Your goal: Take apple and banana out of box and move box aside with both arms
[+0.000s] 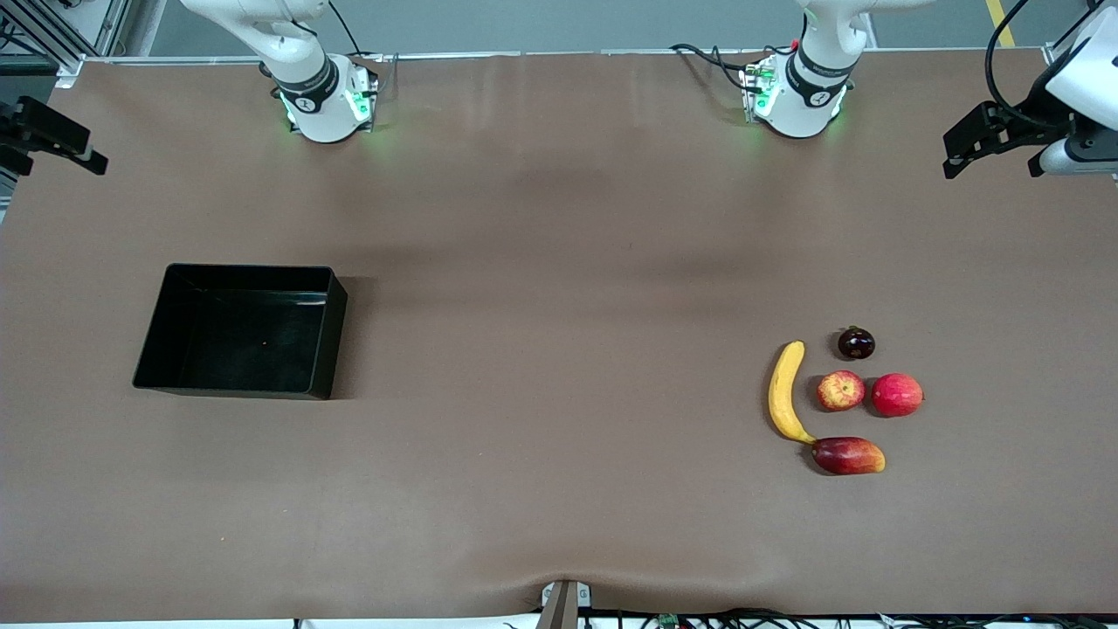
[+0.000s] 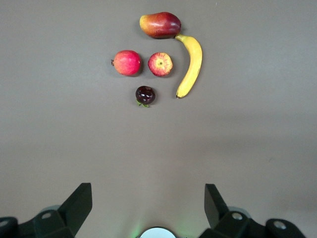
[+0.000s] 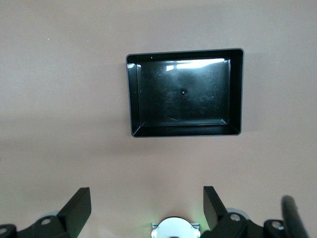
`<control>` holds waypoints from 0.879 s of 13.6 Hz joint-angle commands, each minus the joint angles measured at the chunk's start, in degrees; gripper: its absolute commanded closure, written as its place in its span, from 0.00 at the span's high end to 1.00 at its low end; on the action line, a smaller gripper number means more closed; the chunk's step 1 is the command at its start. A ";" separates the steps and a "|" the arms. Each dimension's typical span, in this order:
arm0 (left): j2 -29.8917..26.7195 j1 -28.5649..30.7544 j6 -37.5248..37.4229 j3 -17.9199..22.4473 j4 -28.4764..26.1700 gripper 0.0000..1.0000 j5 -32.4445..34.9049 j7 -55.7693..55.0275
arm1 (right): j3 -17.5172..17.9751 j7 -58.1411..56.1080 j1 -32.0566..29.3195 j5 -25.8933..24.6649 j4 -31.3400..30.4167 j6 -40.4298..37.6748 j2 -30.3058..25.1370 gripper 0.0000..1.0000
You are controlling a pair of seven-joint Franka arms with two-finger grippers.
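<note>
Glossy black box (image 1: 325, 336), yellow banana (image 1: 783, 391), red-yellow apple (image 1: 840, 390)

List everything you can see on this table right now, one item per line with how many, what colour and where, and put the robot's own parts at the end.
box: one, glossy black, empty, toward the right arm's end of the table.
banana: one, yellow, toward the left arm's end, beside the apple.
apple: one, red with yellow patches, between the banana and the plain red fruit.
plain red fruit: one, solid red, beside the apple.
dark round fruit: one, near black, farther from the front camera than the apple.
oblong fruit: one, dark red with a yellow tip, nearest the front camera, at the banana's end.
table: one, brown.
left gripper: open, high above the table, waiting.
right gripper: open, high above the table, waiting.
</note>
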 commanded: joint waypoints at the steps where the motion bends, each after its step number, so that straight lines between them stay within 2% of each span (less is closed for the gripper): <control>1: 0.74 0.38 -0.14 0.05 2.29 1.00 -0.85 -0.01 | 0.29 1.93 1.94 -0.50 0.42 1.18 0.03 1.00; 3: 1.26 0.38 -0.31 0.14 3.09 1.00 -0.85 -0.09 | 0.21 1.84 4.83 -2.42 5.24 0.66 2.83 1.00; 4: 1.26 0.38 -0.40 0.14 3.18 1.00 -0.85 -0.09 | -0.05 1.32 4.41 -3.91 6.05 0.57 3.28 1.00; 7: 1.26 0.29 -0.58 0.14 3.18 1.00 -0.94 -0.01 | -0.15 0.96 3.53 -6.82 6.06 0.74 3.90 1.00; 12: 1.35 0.29 -0.58 0.05 3.18 1.00 -0.94 0.17 | -0.23 1.14 3.53 -6.13 5.97 0.75 3.99 1.00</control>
